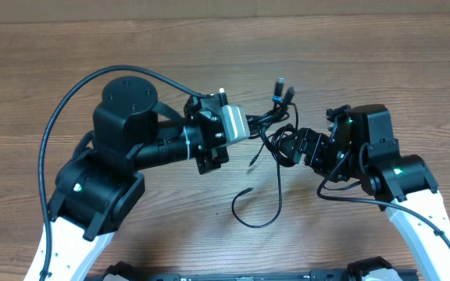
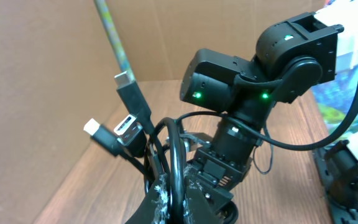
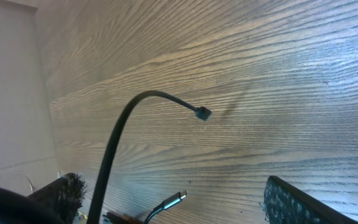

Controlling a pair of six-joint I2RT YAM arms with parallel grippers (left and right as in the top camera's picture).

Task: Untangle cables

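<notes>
I'm seeing the cables (image 1: 276,125) bunching in the middle of the table (image 1: 209,47), between the two grippers. The left gripper (image 1: 262,123) is sitting on the bundle's left side, the right gripper (image 1: 286,148) just to its right and nearer the arm bases. Plug ends (image 1: 281,90) are sticking out behind the bundle, toward the far edge. One loose strand (image 1: 278,191) is trailing off the bundle and curling on the table in front of both grippers, with its tip lying left of the loop.

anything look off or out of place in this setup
Nothing damaged or spilled. The cables are a knotted bunch pinched in the shut left gripper, plug ends sticking up, with one loose strand curling down onto the table. The open right gripper sits right beside the knot.
</notes>
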